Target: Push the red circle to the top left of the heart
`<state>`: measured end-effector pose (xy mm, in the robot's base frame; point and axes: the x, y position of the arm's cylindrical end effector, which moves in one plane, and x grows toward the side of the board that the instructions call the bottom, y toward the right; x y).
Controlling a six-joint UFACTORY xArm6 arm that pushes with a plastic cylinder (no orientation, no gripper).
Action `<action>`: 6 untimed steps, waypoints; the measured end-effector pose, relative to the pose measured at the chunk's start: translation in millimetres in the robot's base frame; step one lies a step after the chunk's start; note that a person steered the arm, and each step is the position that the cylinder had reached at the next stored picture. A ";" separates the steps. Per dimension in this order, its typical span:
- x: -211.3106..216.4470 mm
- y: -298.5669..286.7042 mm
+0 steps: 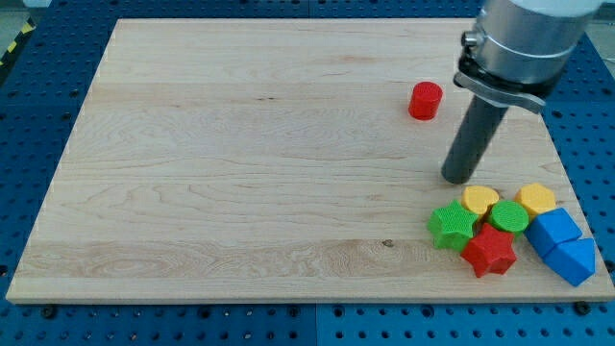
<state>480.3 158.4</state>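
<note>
The red circle (426,100) stands alone on the wooden board (240,173), at the upper right. My tip (456,179) rests on the board below it and a little to its right, apart from it. Just below the tip lies a cluster of blocks. The yellow block (479,200) nearest the tip looks like the heart, though its shape is hard to make out. It touches a green star (451,226) and a green circle (509,217).
In the same cluster a second yellow block (535,200) lies to the right and a red star (489,252) at the bottom. Two blue blocks (553,231) (576,260) sit by the board's right edge. Blue pegboard (38,115) surrounds the board.
</note>
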 end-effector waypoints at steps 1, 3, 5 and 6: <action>-27.0 -25.8; -93.6 -65.7; -150.6 -59.2; -150.6 -35.5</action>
<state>329.8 122.9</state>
